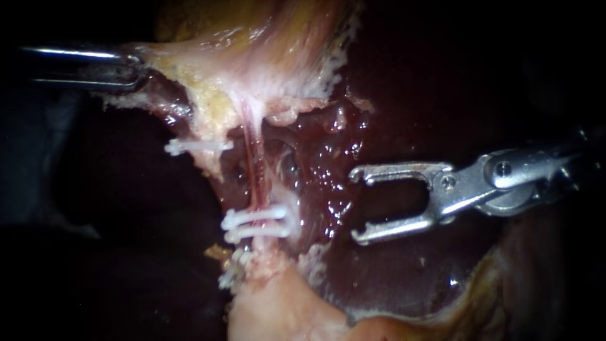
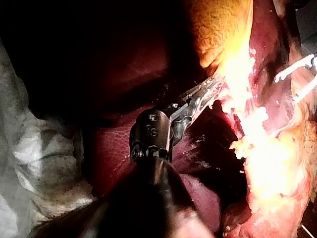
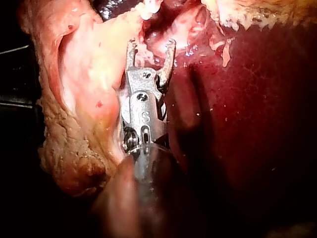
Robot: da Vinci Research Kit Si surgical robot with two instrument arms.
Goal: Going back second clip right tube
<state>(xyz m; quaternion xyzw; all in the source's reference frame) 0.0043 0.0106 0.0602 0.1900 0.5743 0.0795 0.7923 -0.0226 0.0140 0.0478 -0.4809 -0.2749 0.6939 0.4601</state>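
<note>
A thin pink tube (image 1: 254,167) runs down from the pale gallbladder (image 1: 265,57) to fatty tissue below. Two white clips (image 1: 255,222) sit side by side across its lower part. One more white clip (image 1: 197,146) crosses a strand to the left, and another clip (image 1: 232,270) lies lower down. My right instrument (image 1: 355,206) stands to the right of the tube over the liver, apart from it, jaws open and empty; the right wrist view shows my right instrument (image 3: 150,47) the same. My left instrument (image 1: 140,63) is shut on the gallbladder's edge at upper left, as also shows for my left instrument (image 2: 214,85).
Dark red, wet liver (image 1: 391,271) fills the ground behind and below the right instrument. Pale fatty tissue (image 1: 278,309) lies under the clips. In the right wrist view, pale tissue (image 3: 84,74) rises beside the shaft. White cloth (image 2: 34,148) lies beside the left instrument's shaft.
</note>
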